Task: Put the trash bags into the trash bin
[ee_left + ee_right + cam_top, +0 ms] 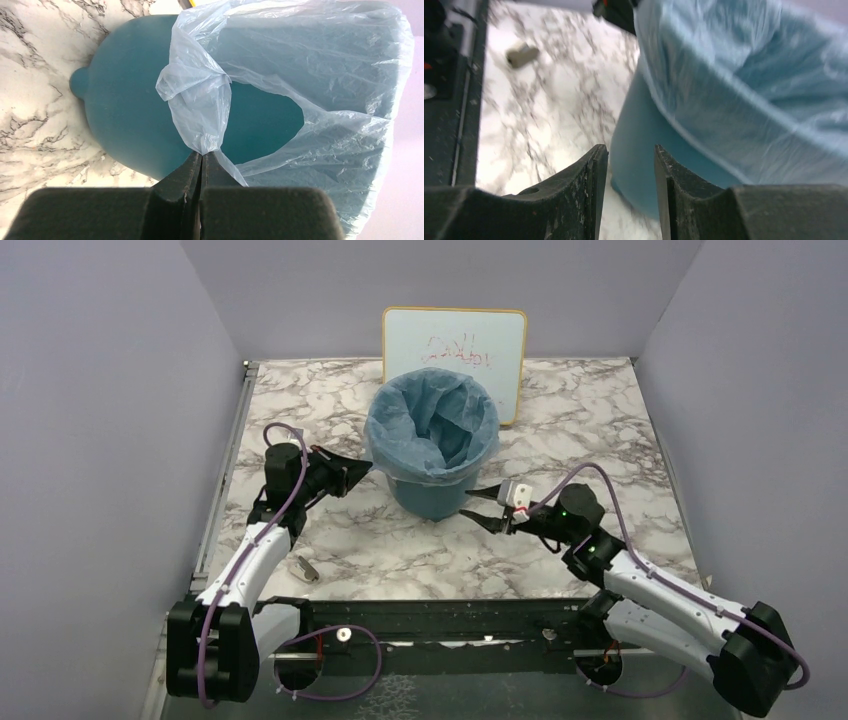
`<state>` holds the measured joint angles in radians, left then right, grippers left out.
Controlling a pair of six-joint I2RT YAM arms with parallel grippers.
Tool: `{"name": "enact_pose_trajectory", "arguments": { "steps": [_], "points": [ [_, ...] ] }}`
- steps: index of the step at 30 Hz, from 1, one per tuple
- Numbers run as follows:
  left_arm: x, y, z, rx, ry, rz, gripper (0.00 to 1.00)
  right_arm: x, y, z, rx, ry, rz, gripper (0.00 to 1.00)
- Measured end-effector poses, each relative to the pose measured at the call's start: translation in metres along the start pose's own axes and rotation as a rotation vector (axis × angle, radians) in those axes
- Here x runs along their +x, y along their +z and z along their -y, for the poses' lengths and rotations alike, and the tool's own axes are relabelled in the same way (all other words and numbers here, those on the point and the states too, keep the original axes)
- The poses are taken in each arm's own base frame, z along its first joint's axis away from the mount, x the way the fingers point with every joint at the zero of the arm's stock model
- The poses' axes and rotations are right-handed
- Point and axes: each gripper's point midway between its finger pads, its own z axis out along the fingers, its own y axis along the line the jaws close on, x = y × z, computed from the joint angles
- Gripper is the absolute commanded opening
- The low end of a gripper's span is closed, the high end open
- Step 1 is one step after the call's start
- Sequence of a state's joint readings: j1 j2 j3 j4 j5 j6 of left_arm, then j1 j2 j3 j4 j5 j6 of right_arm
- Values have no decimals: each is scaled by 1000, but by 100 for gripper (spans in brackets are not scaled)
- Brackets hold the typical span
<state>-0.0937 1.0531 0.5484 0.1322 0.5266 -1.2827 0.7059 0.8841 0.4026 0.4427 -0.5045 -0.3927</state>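
Your left gripper (201, 159) is clamped on a bunched fold of the thin translucent light-blue plastic trash bag (432, 426), at the left side of the round teal-blue plastic trash bin (428, 496). The bag lines the bin, its edge draped over the rim. Your right gripper (630, 165) sits at the bin's right side, jaws partly apart, holding nothing. The bin stands mid-table on the marble-pattern tabletop (590, 420), in front of the small whiteboard (455, 340).

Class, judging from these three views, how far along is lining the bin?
Done: the trash bag sits inside the trash bin, its edge folded over the rim. In hand: the left pincer pinches a bag corner; the right pincer is open beside the bin. Left: releasing the corner.
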Motion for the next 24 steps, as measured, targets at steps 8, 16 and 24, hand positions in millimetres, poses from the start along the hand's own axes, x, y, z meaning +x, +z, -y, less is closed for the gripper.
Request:
{"name": "enact_pose_trajectory", "arguments": {
  "steps": [8, 16, 24],
  "points": [
    [0, 5, -14, -30, 21, -10, 0, -69, 31, -1, -120, -41, 151, 43],
    [1, 7, -19, -35, 25, -11, 0, -66, 74, -21, -179, -119, 153, 44],
    [0, 7, -18, -25, 26, -6, 44, -13, 82, 13, 96, -182, 36, 48]
  ]
}}
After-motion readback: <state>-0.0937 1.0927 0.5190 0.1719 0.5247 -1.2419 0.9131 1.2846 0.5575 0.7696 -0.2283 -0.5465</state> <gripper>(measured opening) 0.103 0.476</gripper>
